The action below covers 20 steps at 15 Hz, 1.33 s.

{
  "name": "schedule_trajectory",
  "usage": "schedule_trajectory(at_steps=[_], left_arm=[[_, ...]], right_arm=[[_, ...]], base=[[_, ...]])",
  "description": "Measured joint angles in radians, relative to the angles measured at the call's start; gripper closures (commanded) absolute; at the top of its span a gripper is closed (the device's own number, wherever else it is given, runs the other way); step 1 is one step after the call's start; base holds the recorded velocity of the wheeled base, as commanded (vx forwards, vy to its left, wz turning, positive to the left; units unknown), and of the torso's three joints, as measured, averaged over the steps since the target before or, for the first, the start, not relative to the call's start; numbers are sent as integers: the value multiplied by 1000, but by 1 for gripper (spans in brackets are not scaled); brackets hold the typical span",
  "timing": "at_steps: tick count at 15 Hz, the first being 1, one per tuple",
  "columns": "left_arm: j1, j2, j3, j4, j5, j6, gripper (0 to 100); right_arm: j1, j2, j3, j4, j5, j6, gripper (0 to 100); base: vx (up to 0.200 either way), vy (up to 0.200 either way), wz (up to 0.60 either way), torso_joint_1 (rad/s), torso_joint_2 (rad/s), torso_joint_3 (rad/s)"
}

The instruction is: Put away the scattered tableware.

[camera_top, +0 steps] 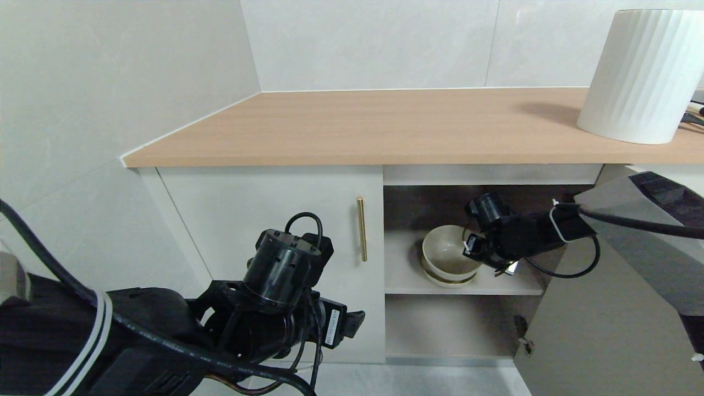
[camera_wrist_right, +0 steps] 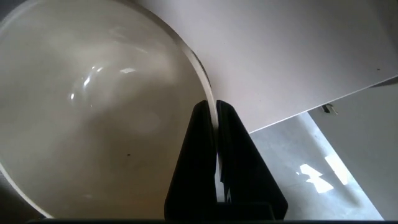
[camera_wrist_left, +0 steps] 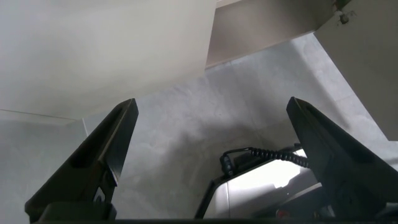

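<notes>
In the head view, a beige bowl [camera_top: 446,254] is seen on the cabinet shelf [camera_top: 401,278], its rim pinched by the right gripper [camera_top: 477,252]. In the left wrist view, the left gripper [camera_wrist_left: 211,107] is spread wide and empty, lower than the shelf. In the right wrist view, the rim is clamped; only release seems left.

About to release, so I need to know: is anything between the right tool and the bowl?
Nothing. In the right wrist view the right tool is shut directly on the rim of the bowl, with no gap or other object between them.
</notes>
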Motion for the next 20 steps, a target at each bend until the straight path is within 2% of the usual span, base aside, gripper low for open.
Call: schedule_trajectory(at_steps=[1, 6, 11, 14, 20], left_arm=[[0, 0, 0, 0, 0, 0, 0], [0, 0, 0, 0, 0, 0, 0], [0, 1, 0, -1, 0, -1, 0], [6, 1, -3, -1, 5, -35, 0], [20, -4, -5, -1, 27, -47, 0]], right_arm=[[0, 4, -1, 0, 0, -1, 0], [12, 17, -13, 2, 0, -1, 0], [52, -35, 29, 7, 3, -1, 0], [76, -117, 129, 10, 15, -50, 0], [171, -337, 332, 14, 75, -177, 0]], base=[[0, 0, 0, 0, 0, 0], [0, 0, 0, 0, 0, 0], [0, 0, 0, 0, 0, 0], [0, 0, 0, 0, 0, 0], [0, 0, 0, 0, 0, 0]])
